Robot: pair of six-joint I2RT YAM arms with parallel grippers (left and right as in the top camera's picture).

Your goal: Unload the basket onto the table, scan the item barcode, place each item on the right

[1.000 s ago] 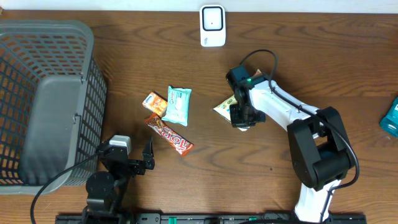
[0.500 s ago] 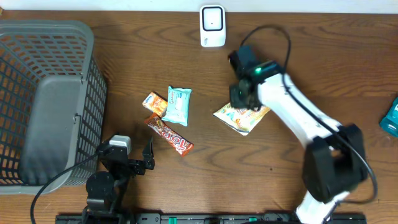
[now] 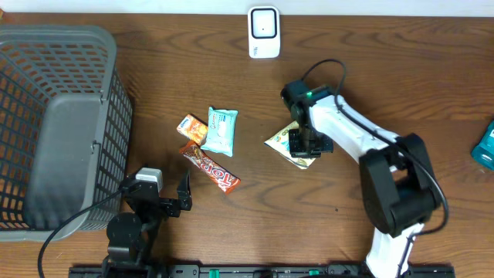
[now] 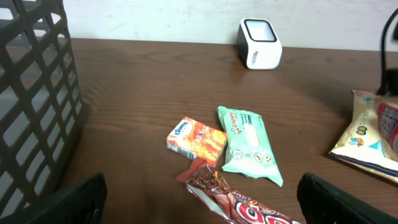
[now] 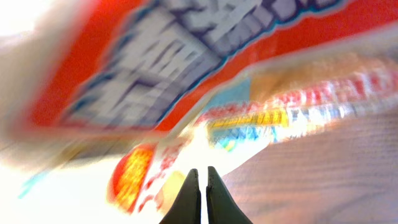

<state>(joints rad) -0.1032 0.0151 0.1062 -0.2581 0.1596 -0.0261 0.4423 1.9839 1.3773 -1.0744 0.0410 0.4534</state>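
- The right gripper (image 5: 200, 182) is down on the snack packet (image 3: 279, 140), its jaws drawn together until almost no gap shows between the tips.
- In the right wrist view the packet's printed film is a blur that fills the frame just ahead of the tips. I cannot tell whether an edge of it is pinched or the closed tips only press against it.
- The packet lies flat on the table, directly under this gripper, and reaches out from it toward the left arm's side. The arm covers the rest, so the packet's long axis cannot be read with confidence.
- The barcode scanner (image 3: 263, 31) stands well beyond the gripper, toward the far edge of the table and a little to the left arm's side, with bare wood between.
- Judged from this, the coming move would be a lift and a carry away from the robot's base toward the scanner, provided the packet is actually held.
- The left gripper (image 3: 182, 197) rests by its base with jaws spread wide and nothing between them.
- The left gripper is well apart from the packet, and a chocolate bar (image 3: 211, 167) and a wipes pack (image 3: 221, 130) lie ahead of it, so the right arm is plainly the nearer one.
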